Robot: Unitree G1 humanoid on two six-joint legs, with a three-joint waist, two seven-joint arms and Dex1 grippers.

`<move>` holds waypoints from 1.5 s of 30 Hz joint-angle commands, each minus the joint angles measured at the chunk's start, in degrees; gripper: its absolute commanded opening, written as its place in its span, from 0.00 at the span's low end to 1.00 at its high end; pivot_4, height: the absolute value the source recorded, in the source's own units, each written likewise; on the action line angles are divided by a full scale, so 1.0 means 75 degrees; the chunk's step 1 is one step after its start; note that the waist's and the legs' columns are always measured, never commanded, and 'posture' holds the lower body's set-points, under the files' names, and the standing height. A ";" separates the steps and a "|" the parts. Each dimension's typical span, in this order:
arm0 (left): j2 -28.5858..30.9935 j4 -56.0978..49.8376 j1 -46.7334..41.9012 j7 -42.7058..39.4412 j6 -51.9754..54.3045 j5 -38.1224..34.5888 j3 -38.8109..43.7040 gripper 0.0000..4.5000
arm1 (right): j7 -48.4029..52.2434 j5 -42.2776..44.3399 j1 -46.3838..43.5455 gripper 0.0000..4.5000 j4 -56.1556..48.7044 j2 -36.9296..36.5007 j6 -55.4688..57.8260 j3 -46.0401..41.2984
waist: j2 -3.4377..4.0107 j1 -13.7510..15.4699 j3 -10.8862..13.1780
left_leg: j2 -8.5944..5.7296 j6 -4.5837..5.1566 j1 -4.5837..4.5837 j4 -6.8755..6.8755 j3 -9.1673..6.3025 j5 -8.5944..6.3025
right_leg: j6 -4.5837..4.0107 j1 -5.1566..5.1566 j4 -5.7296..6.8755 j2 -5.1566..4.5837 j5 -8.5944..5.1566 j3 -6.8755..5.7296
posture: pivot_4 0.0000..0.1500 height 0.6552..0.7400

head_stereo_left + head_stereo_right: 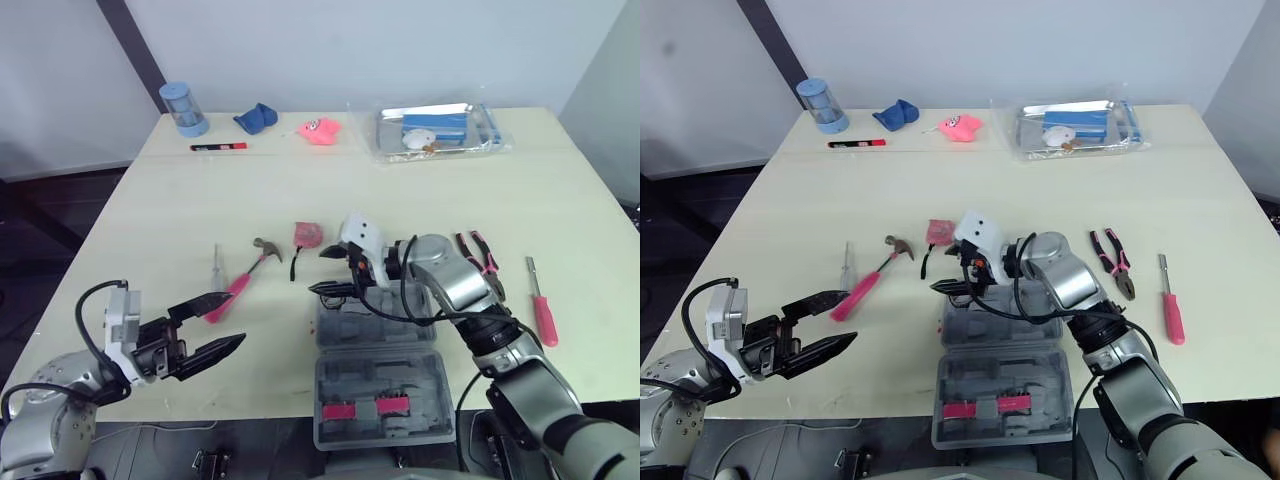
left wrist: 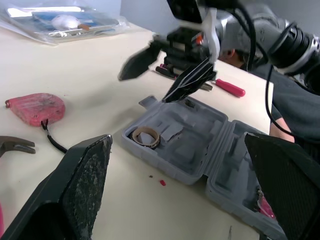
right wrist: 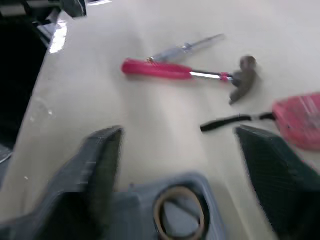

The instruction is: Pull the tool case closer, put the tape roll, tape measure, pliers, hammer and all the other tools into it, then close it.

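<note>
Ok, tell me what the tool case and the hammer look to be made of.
Tool case: grey moulded plastic, matte, judging by its shaped recesses. Hammer: dull grey metal head on a shiny metal shank; the pink handle looks like plastic or rubber, can't tell which.

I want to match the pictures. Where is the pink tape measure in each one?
Left eye view: tape measure mid-table, right of the hammer.
Right eye view: tape measure same place, beyond the tool case.
Left wrist view: tape measure near the hammer, apart from the case.
Right wrist view: tape measure beside the hammer.
Shared landmark: the hammer.
</note>
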 commanded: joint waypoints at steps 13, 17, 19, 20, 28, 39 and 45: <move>0.0005 -0.0084 -0.0151 -0.0067 -0.0066 0.0020 -0.0110 1.00 | -0.0146 -0.0217 0.0483 0.60 0.0999 0.0150 -0.1729 0.0402 | -0.0001 -0.0087 0.0000 | -0.0006 -0.0015 0.0008 -0.0023 -0.0001 0.0010 | 0.0000 -0.0001 -0.0002 0.0006 0.0000 0.0001 | 1.00 1.00; -0.0026 -0.0076 -0.0112 -0.0055 -0.0113 0.0052 -0.0139 1.00 | -0.0196 -0.0266 0.0499 0.60 0.1253 0.0221 -0.1928 0.0407 | -0.0001 -0.0111 0.0000 | -0.0006 -0.0015 0.0009 -0.0023 -0.0001 0.0010 | 0.0000 -0.0001 -0.0001 0.0007 0.0000 0.0002 | 1.00 1.00; -0.0055 -0.0080 -0.0073 -0.0049 -0.0146 0.0067 -0.0164 1.00 | -0.0275 -0.0351 0.0503 0.60 0.1429 0.0269 -0.2093 0.0420 | -0.0001 -0.0135 0.0000 | -0.0006 -0.0016 0.0009 -0.0024 -0.0002 0.0010 | 0.0000 -0.0001 -0.0001 0.0007 0.0000 0.0002 | 1.00 1.00; -0.0071 -0.0086 -0.0055 -0.0044 -0.0157 0.0074 -0.0173 1.00 | -0.0296 -0.0380 0.0504 0.60 0.1493 0.0291 -0.2155 0.0422 | -0.0001 -0.0144 0.0000 | -0.0006 -0.0016 0.0010 -0.0025 -0.0002 0.0010 | 0.0000 -0.0001 -0.0001 0.0006 0.0000 0.0002 | 1.00 1.00; -0.0169 -0.0081 -0.0062 -0.0038 -0.0164 0.0123 -0.0191 1.00 | -0.0412 -0.0381 0.0414 0.35 0.1638 0.0438 -0.2255 0.0300 | -0.0001 -0.0145 0.0000 | -0.0006 -0.0017 0.0010 -0.0025 -0.0002 0.0011 | 0.0000 -0.0001 -0.0001 0.0006 0.0000 0.0002 | 1.00 1.00; -0.0227 -0.0095 -0.0039 -0.0032 -0.0198 0.0144 -0.0208 1.00 | -0.0582 -0.0607 0.0405 0.35 0.2242 0.0445 -0.2573 0.0314 | -0.0001 -0.0148 0.0000 | -0.0006 -0.0017 0.0010 -0.0025 -0.0002 0.0011 | 0.0000 -0.0001 -0.0001 0.0007 0.0000 0.0002 | 1.00 1.00; -0.0255 -0.0084 -0.0028 -0.0030 -0.0237 0.0184 -0.0238 1.00 | -0.0623 -0.1226 0.0366 0.35 0.3048 0.0287 -0.2773 0.0679 | -0.0004 -0.0156 -0.0002 | -0.0007 -0.0019 0.0020 -0.0025 -0.0002 0.0012 | 0.0000 0.0004 0.0003 0.0009 0.0000 0.0003 | 1.00 1.00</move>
